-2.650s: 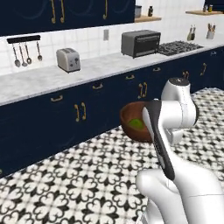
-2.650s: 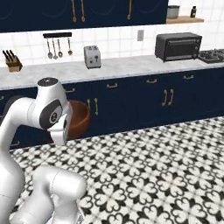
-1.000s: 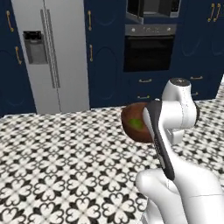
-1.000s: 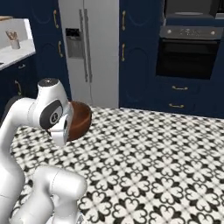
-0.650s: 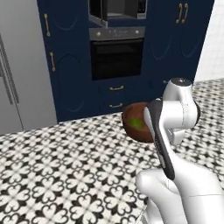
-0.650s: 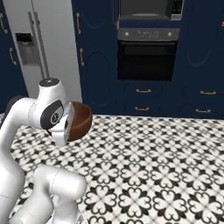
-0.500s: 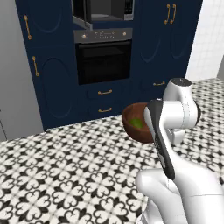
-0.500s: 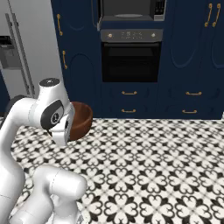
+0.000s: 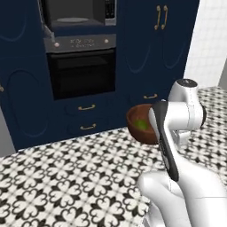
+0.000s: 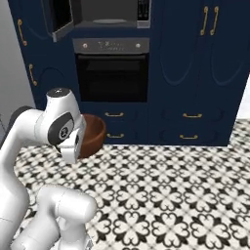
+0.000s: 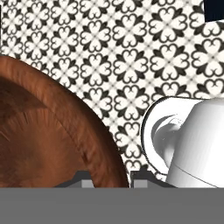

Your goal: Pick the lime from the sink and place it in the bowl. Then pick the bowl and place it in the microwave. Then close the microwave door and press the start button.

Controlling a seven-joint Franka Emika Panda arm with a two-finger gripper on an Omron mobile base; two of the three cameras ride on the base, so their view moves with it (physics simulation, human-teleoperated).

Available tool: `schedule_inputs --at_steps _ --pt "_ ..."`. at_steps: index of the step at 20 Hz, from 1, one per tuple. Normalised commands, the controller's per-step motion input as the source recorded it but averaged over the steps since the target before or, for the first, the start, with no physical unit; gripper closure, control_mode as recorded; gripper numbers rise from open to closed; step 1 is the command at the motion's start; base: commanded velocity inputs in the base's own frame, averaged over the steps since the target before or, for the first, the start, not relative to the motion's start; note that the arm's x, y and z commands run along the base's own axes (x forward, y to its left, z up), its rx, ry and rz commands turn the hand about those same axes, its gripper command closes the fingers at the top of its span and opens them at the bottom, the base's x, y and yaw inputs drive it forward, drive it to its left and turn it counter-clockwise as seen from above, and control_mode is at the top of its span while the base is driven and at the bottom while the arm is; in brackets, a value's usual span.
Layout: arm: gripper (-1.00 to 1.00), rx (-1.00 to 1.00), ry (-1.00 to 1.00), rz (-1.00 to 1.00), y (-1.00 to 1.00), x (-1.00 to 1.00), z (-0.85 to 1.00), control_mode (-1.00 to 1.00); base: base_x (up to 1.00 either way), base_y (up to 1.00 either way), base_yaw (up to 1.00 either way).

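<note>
in the left base view we can look down into the bowl, and we see the lime sitting inside it, small and green. in the right base view we also see down into part of the bowl, and our hand and arm hide the rest. in the hand view the bowl is very big and brown on the left, and its rim goes down between the two dark fingertips. the claw is pinched narrow on that rim, so it is holding the bowl.

high up in both base views is the microwave, and we can see its grey inside. the right base view shows the microwave door swung out to the left, wide open. in the left base view we see just a thin edge of it. under the microwave is the black oven, and under that are blue drawers with gold handles.

our arm is folded up in front of us, with the hand bent low and the bowl held up off the floor. the bowl is well apart from the microwave, far lower than it.

our arm hides the near side of the bowl in both base views. the hand view cuts off most of the bowl.
</note>
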Motion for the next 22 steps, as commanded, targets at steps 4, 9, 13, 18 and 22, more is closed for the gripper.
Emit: schedule_inputs --at_steps 4,9,13,18,22 --pt "1.0 0.0 0.0 0.0 0.0 0.0 0.0 1.0 1.0 -0.76 0.42" --pt "1.0 0.0 0.0 0.0 0.0 0.0 0.0 1.0 1.0 -0.63 0.52" --pt "1.0 0.0 0.0 0.0 0.0 0.0 0.0 1.0 1.0 -0.37 0.51" --pt "1.0 0.0 0.0 0.0 0.0 0.0 0.0 1.0 1.0 -0.49 0.45" --pt "1.0 0.0 0.0 0.0 0.0 0.0 0.0 1.0 1.0 -0.56 0.38"
